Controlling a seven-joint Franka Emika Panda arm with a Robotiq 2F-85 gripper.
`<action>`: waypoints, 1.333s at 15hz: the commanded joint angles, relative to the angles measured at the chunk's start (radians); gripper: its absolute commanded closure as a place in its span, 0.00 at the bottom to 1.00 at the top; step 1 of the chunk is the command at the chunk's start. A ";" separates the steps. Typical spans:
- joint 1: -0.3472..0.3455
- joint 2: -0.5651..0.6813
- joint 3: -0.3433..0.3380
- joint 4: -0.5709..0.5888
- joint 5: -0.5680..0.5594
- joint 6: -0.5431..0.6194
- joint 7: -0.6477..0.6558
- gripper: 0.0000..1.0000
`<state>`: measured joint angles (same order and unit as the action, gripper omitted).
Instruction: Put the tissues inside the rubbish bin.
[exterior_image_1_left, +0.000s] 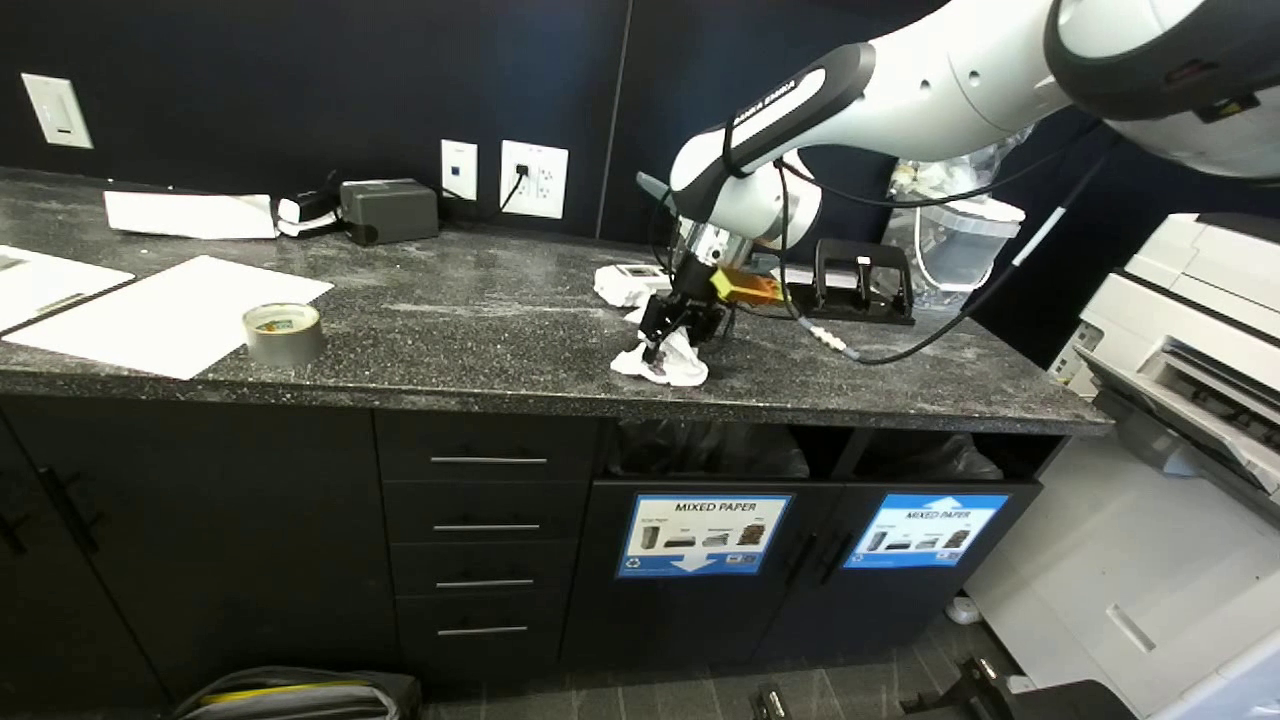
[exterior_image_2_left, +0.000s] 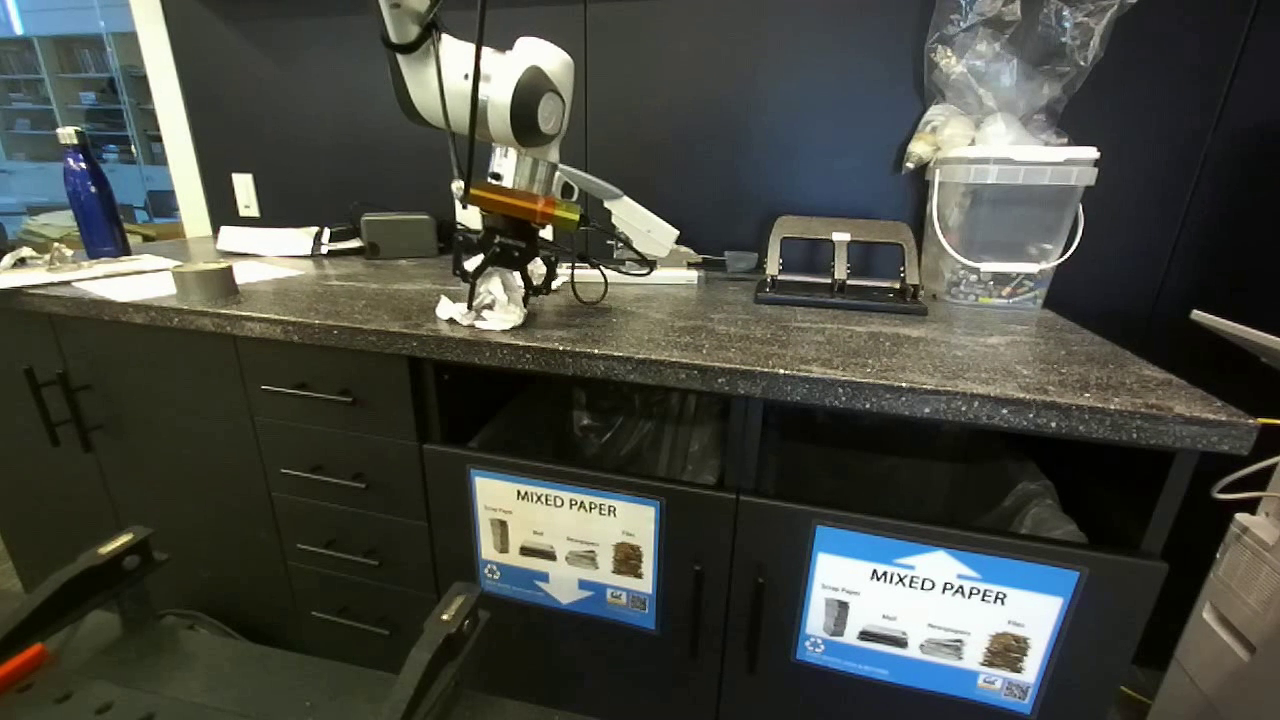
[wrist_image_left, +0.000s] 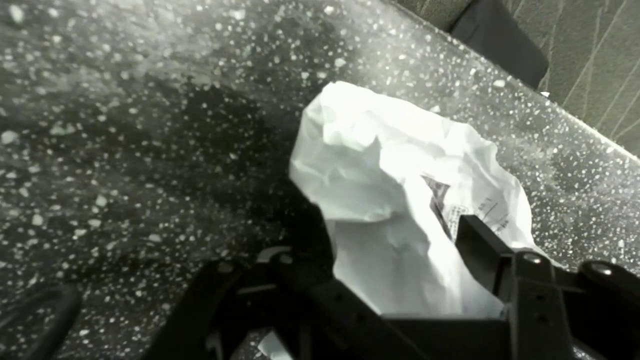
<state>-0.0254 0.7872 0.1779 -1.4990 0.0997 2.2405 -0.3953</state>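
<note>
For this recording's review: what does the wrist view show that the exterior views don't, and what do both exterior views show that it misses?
Only the wrist view: printed lettering on the crumpled white paper wad.

Only the exterior views, in both: the MIXED PAPER signs, the bin slots above them, the Franka arm, the three-hole punch, the tape roll and the white-handled clear bucket.

Shared: the wad on the speckled countertop, and the jaws with part of it between them; whether they grip it cannot be told.
</note>
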 joint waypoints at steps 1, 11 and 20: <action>0.026 0.020 -0.023 0.048 -0.047 -0.019 0.018 0.58; 0.056 -0.066 -0.065 -0.098 -0.114 0.070 0.129 0.91; 0.101 -0.307 -0.110 -0.565 -0.107 0.455 0.355 0.91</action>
<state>0.0416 0.5959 0.1007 -1.8681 0.0040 2.5788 -0.1302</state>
